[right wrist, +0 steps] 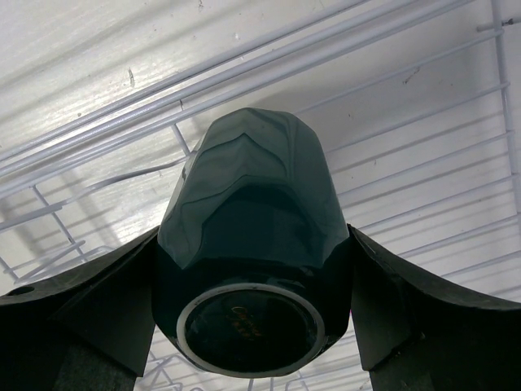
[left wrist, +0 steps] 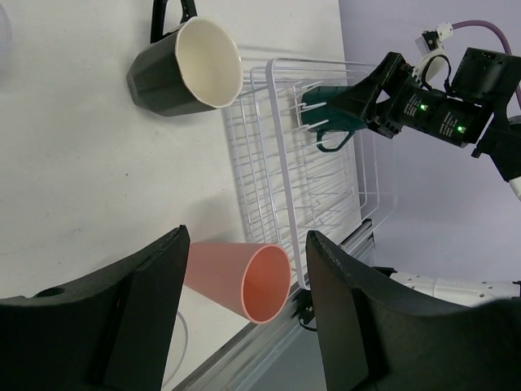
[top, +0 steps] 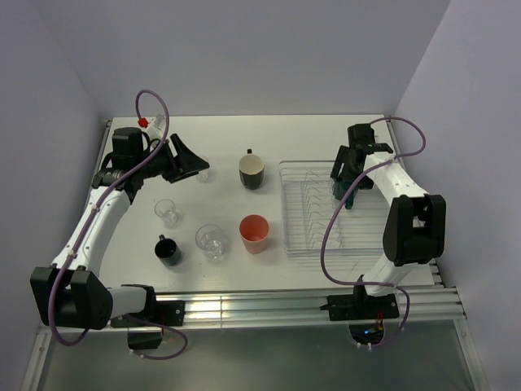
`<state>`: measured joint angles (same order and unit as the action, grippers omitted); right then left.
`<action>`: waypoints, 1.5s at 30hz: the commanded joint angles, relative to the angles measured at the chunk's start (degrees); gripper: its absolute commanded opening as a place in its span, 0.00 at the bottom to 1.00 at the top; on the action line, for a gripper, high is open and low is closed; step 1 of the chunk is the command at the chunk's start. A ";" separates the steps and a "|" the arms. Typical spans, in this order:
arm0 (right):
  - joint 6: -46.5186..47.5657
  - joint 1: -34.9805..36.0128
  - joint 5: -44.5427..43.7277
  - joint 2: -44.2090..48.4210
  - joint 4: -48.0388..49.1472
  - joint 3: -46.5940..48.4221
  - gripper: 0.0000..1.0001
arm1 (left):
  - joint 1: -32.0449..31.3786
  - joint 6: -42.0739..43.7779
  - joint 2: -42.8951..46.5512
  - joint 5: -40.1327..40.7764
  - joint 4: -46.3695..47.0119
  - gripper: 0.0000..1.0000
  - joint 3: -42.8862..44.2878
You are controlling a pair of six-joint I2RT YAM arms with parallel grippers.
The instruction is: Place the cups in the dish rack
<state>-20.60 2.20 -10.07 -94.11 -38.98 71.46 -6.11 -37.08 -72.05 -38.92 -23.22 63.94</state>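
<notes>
Though mouth-down (axis near upright), green mug (right wrist: 244,179) in right pincer (right wrist: 253,244) over dish rack (top: 286,236); left pincer (left wrist: 248,235) agape.

White table (top: 220,134), pale lilac walls (top: 244,57) on three sides, aluminium rail (top: 269,308) at near edge.

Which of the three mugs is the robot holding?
The dark green mug, gripped by the right gripper over the dish rack; the black mug and the cream-lined mug stand free on the table.
</notes>
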 commanded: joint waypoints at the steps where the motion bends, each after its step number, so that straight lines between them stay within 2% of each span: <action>1: 0.39 -0.26 -1.63 -0.11 3.03 1.31 0.73 | 0.04 1.13 -0.02 0.95 0.46 0.65 -0.05; 2: 0.39 -0.26 -1.54 -0.03 3.12 1.05 0.75 | 0.04 1.31 -0.11 1.03 0.37 0.65 -0.05; 4: 0.39 -0.18 -1.01 0.15 3.47 0.70 0.87 | 0.04 1.48 -0.11 1.21 0.11 0.66 -0.05; 11: 0.21 -0.26 -0.66 0.59 3.91 0.26 0.91 | 0.04 1.75 -0.19 1.56 -0.24 0.67 -0.05; 15: 0.12 -0.18 -0.66 1.29 3.74 0.17 0.98 | 0.04 1.66 -0.63 1.65 -0.24 0.67 -0.05; 30: -0.14 -0.18 -4.52 10.78 0.05 0.26 1.00 | 0.04 2.71 -1.16 4.37 -2.09 0.68 1.18; 39: -0.49 0.17 -3.47 20.79 -1.10 -0.53 1.00 | -0.31 3.94 -0.90 13.68 -5.95 0.67 2.06; 41: -0.58 0.61 -2.60 23.43 -1.27 -0.45 1.00 | -1.36 4.38 -1.07 18.93 -7.62 0.66 2.68; 45: -1.37 2.98 -1.10 26.95 -1.01 -0.27 1.00 | -9.96 3.77 -3.26 30.02 -9.03 0.66 6.96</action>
<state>-21.17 3.49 -12.12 -69.87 -39.90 70.85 -10.44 -34.41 -73.89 -19.16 -31.16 65.32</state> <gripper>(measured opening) 0.997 0.665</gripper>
